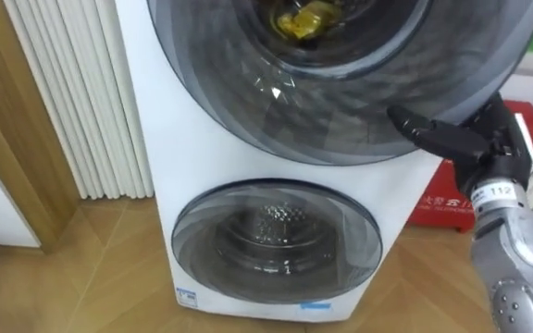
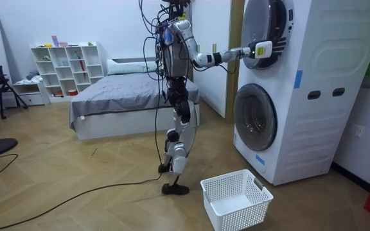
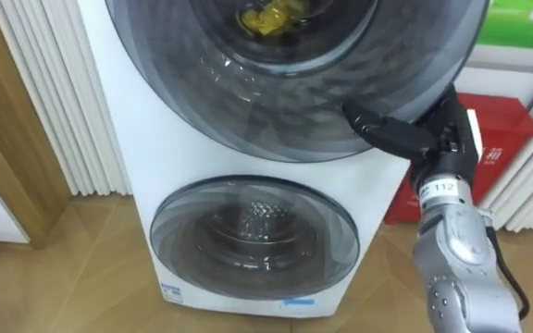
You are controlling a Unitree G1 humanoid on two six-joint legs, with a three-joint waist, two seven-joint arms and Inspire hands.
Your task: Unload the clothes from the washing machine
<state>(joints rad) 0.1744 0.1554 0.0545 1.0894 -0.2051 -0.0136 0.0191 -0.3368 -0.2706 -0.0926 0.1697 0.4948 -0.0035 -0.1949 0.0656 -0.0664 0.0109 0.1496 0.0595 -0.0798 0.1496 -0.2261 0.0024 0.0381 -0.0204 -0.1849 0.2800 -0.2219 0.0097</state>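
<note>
Left eye view shows the right hand (image 1: 490, 141) at the right edge of the upper door (image 1: 340, 102) of the washing machine (image 1: 179, 139); whether it grips the rim I cannot tell. Yellow clothes (image 1: 305, 20) lie in the drum behind the glass. Opening the door seems the step in hand. Next, the door needs swinging wide before any reach inside.

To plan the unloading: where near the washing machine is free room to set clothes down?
The white basket before the machine is empty; the floor before the bed is bare. The right hand crowds the upper door's rim.
</note>
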